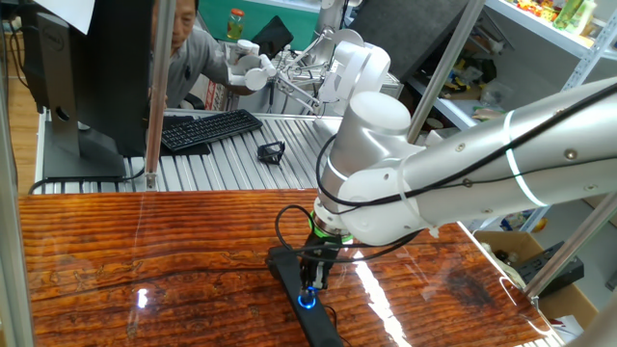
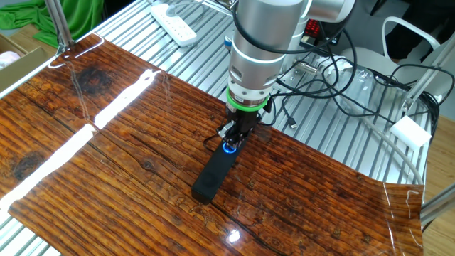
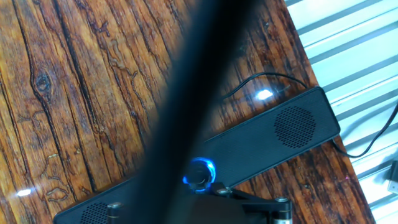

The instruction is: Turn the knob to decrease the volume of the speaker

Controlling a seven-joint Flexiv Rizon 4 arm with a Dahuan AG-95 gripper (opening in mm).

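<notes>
On wood table (image 2: 106,163) | speaker (image 2: 213,176): 1 | knob (image 2: 229,148): 1 | end effector (image 2: 237,136): 1

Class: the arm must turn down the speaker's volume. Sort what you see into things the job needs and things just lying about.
Needed:
the knob
the speaker
the gripper

Lying about:
keyboard
monitor
power strip

Around the speaker (image 2: 214,173) you have bare wooden tabletop (image 2: 106,171) on both long sides. Its thin cable (image 3: 264,79) loops beside the knob (image 3: 200,173), and cables (image 2: 320,78) crowd the metal surface behind, possibly within reach.
</notes>
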